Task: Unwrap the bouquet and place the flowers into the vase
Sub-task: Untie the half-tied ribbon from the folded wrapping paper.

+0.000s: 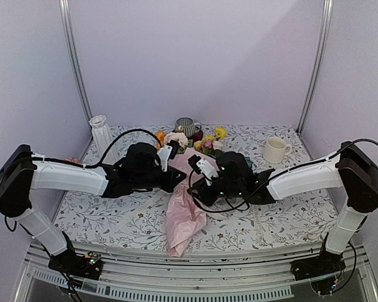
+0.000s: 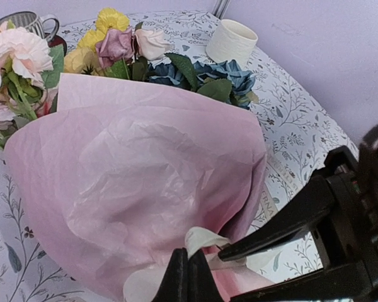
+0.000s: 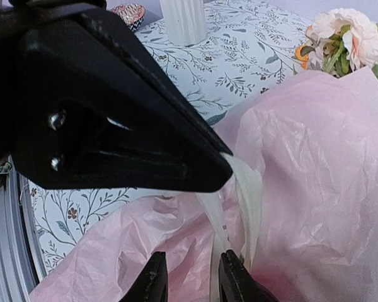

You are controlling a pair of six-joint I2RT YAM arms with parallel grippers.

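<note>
The bouquet (image 1: 183, 217) lies mid-table, long axis near-to-far, paper tail toward the near edge, stems hidden in the wrap. At its waist we see the left gripper (image 2: 187, 277) pressed together on the pale ribbon (image 3: 246, 189). The right gripper (image 3: 192, 280) has its jaws slightly apart, ribbon between them, contact unclear. The top view shows both tips. Flowers (image 1: 205, 141) point far; vase (image 1: 103, 135) stands far left.
</note>
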